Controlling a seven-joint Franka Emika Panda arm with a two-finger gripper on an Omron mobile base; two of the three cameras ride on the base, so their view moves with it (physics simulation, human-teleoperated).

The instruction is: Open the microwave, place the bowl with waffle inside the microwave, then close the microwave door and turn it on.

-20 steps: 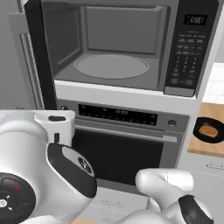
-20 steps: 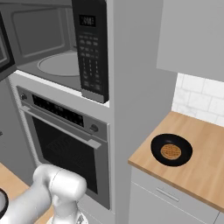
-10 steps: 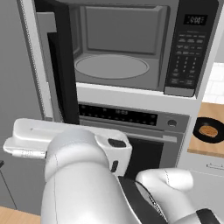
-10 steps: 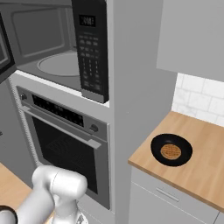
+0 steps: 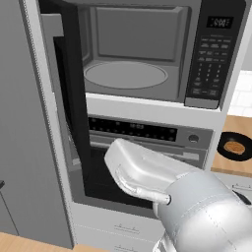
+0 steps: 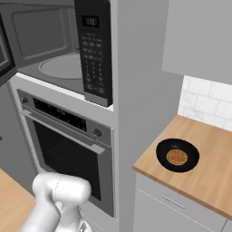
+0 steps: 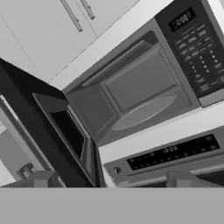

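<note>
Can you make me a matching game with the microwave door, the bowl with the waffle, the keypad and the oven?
Things:
1. microwave door
2. bowl with waffle
3. keypad
4. oven

Descriptions:
A. on the wooden counter
B. swung wide open
C. right below the microwave, door shut
D. on the microwave's right side, under the small display

Pairs: 1-B, 2-A, 3-D, 4-C

text: none legible | microwave [image 5: 147, 59] display [image 5: 219, 22]: lit digits, too blurred (keypad marks likewise)
</note>
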